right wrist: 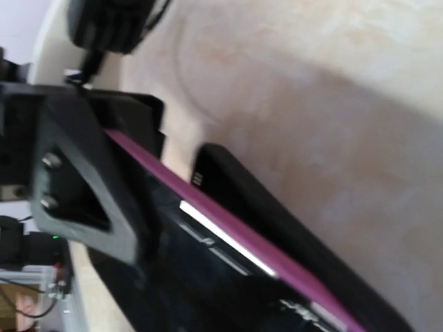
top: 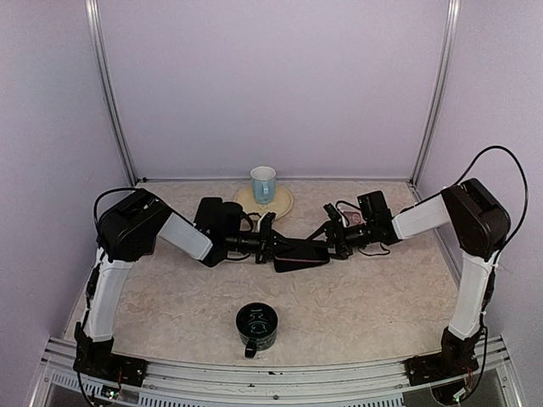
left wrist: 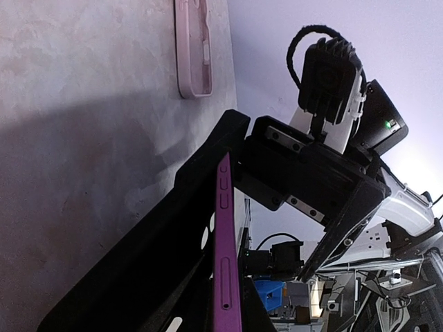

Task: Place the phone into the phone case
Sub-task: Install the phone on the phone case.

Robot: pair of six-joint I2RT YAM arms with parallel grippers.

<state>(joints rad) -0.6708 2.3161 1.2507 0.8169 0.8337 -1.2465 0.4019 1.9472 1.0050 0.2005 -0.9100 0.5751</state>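
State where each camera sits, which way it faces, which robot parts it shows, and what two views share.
Top external: above and behind the arm bases, looking down on the beige speckled table; left arm and right arm show, left gripper and right gripper meeting.
Left wrist: on the left arm, looking along its black fingers towards the right arm, pink phone case beyond.
Right wrist: on the right arm, facing the left gripper; its own black finger shows.
Shared: both wrist views show the purple-edged dark phone.
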